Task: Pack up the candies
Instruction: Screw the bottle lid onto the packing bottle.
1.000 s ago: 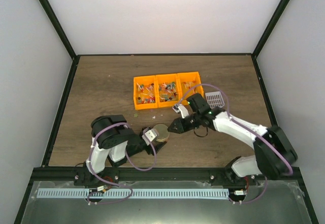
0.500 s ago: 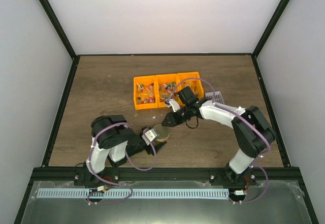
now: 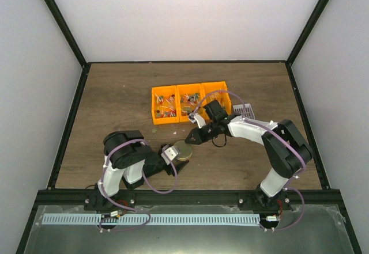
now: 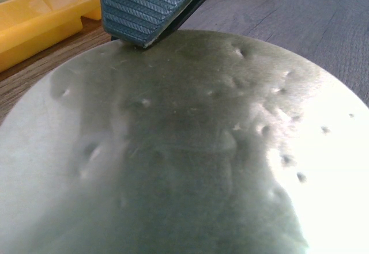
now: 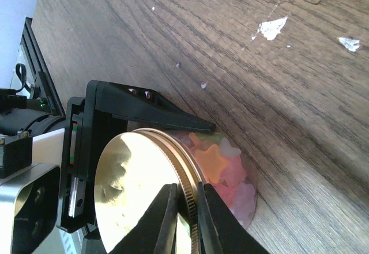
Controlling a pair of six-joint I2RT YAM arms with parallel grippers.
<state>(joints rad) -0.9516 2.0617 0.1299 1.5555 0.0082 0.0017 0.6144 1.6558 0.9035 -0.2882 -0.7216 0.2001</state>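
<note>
Pressure is landing on the knurled rim of the gold lid [image 5: 138,190], which the right tool [image 5: 187,188] is clenching edge-on, one finger on the face side and one on the skirt side. Directly under that lid, the clear jar [image 5: 233,176] is showing pale candies [image 5: 214,160] through its wall. It is standing upright, its long axis vertical, and the left tool [image 3: 176,152] is grasping the body with a black finger along its side. Any turn of the lid is probably going to pivot about that axis, with the left arm bracing. Beyond the right tool, on the far part of the desk [image 5: 259,64], more candies are waiting in the orange bins [image 3: 155,101], nearer to the right arm.
</note>
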